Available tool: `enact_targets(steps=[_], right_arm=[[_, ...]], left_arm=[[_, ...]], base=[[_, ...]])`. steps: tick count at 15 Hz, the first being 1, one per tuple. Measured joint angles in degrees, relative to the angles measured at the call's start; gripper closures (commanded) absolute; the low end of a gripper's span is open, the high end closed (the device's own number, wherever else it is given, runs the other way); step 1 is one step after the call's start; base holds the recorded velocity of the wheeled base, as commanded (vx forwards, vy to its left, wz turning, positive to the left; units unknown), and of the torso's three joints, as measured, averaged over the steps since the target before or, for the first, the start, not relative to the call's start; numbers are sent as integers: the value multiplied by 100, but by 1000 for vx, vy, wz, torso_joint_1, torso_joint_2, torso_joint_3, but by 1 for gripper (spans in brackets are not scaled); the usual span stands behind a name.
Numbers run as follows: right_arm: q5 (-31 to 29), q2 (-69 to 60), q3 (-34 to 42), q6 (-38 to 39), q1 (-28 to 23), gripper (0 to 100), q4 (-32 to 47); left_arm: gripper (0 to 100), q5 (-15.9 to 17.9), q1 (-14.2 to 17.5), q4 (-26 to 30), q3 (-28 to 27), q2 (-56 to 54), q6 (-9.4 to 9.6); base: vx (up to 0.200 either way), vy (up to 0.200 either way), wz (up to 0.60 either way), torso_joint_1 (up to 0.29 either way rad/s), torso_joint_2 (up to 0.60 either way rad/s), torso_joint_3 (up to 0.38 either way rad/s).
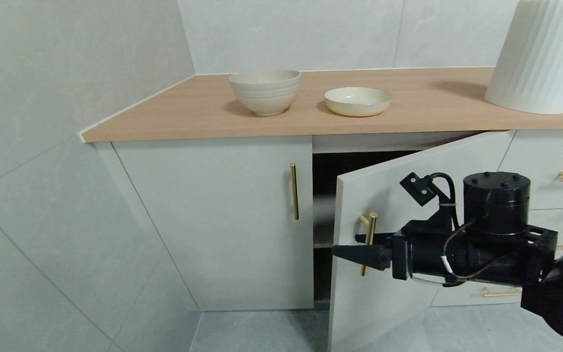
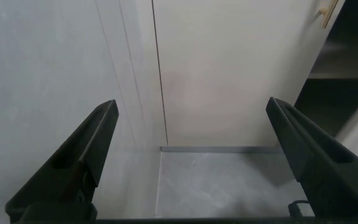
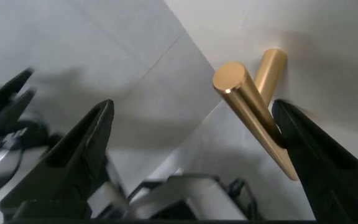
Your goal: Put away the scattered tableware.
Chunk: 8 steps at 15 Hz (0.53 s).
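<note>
Two items of tableware stand on the wooden table [image 1: 188, 117]: a deep ribbed bowl [image 1: 265, 91] toward the wall corner and a shallow cream dish [image 1: 358, 101] just beside it on the robot's right, the two apart and both upright. A tall white ribbed vessel [image 1: 540, 54] stands well apart at the far right of the same surface. Below the table, the left cabinet door [image 1: 213, 220] is closed, with its upright brass handle [image 1: 294, 191] at its inner edge. The adjoining right door [image 1: 374, 303] stands partly open and exposes a dark interior [image 1: 323, 176] with a shelf [image 1: 321, 239] inside. The right end effector [image 1: 346, 244] is level with this open door's brass handle [image 1: 370, 230]. Its fingers are spread wide on either side of the bar. In the right wrist view the bar lies close against one finger, but contact cannot be confirmed, and the other finger is well clear. The left end effector [image 2: 191, 109] is spread wide and holds nothing. It is low, facing the closed door's lower part and the grey tiled floor [image 2: 216, 186].
</note>
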State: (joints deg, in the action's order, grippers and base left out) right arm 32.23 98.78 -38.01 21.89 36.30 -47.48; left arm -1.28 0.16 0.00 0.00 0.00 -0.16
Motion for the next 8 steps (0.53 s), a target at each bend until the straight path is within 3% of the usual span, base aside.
enact_targets(steps=[3,5,8], right_arm=[[201,-358,430,-2,0,0,-26],[280,-562,706,-4,0,0,-60],[324,-758,973,-15,0,0,-96]], left_arm=[[0,0,0,0,0,0,95],[0,17,0,-21,0,0,447],[0,341,-37,144,-656,134,418]], base=[[0,0,0,0,0,0],[0,0,0,0,0,0],[0,0,0,0,0,0]])
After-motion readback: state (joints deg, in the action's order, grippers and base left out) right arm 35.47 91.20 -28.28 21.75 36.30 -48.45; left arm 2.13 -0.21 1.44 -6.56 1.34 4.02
